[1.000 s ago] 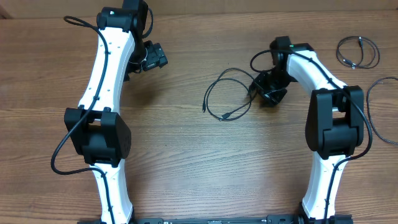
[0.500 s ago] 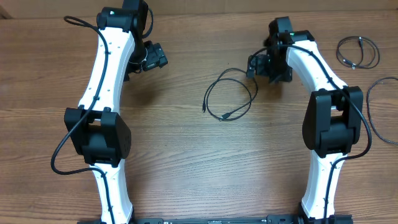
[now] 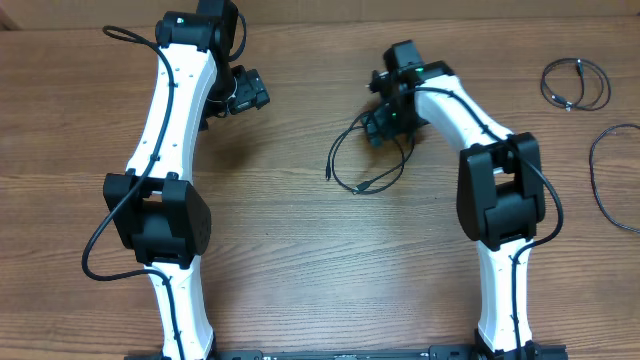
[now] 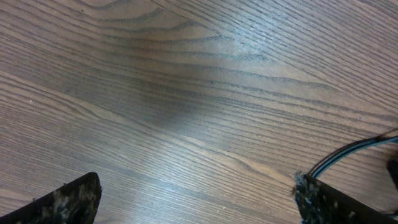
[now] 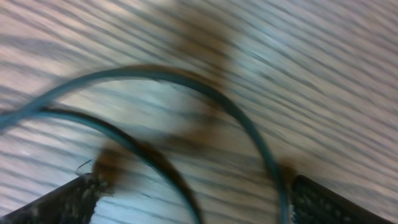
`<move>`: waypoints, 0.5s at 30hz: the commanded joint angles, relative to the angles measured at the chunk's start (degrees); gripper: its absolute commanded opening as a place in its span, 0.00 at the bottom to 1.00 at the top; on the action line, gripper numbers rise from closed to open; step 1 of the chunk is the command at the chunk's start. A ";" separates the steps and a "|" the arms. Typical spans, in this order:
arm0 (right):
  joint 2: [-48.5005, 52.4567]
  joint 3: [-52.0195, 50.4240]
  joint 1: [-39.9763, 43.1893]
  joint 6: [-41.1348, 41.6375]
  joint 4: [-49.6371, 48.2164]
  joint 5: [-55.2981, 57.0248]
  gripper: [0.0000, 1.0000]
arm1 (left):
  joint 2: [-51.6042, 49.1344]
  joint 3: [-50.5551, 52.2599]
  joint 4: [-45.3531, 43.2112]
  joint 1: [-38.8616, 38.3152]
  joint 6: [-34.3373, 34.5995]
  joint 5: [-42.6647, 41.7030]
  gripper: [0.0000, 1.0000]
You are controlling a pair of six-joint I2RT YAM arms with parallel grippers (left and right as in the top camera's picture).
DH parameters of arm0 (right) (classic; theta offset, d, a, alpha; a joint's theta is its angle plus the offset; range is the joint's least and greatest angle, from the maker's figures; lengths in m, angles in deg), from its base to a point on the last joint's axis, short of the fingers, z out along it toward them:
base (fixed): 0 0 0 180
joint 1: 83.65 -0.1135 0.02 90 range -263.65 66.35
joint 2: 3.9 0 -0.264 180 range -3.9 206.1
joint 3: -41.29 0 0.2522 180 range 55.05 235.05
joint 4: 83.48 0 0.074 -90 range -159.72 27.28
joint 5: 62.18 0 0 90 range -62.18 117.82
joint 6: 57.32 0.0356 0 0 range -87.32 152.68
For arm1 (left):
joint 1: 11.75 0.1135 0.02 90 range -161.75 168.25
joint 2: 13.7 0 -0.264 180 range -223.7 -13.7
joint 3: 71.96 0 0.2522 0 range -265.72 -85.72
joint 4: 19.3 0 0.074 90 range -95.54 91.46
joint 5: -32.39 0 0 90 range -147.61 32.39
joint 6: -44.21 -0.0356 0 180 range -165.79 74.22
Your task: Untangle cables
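The right end effector point(image 3: 385, 125) has swung over the thin black cable loop point(image 5: 155, 70) at the middle of the wooden bench point(image 3: 300, 260), fingers spread, poised to grab.

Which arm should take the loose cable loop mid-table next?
Right. The right tool, open, hovers over the cable loop at its upper edge, with the cord filling its wrist view. The left tool, also open, sits far off over bare table.

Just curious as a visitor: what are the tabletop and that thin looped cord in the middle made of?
Tabletop: wood or wood-look laminate, brown with visible grain, slight sheen. Looped cord: probably plastic-coated wire, dark, smooth, lying in soft curves.
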 commanded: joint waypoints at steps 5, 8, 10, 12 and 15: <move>4.04 0.02 0.63 3.32 1.92 7.52 0.04 | 0.61 -0.52 0.15 -0.17 0.72 0.50 0.99; 3.98 1.07 3.04 10.16 2.84 14.23 0.04 | 0.61 -0.52 0.15 -0.17 0.72 0.50 1.00; 3.98 3.17 5.57 13.29 5.53 16.68 0.04 | 0.61 -0.52 0.15 -0.17 0.72 0.50 0.99; 3.98 5.29 8.66 13.84 8.00 16.83 0.04 | 0.61 -0.52 0.15 -0.17 0.72 0.50 1.00; 3.98 7.08 13.11 14.32 9.44 16.85 0.04 | 0.61 -0.52 0.15 -0.17 0.72 0.50 0.99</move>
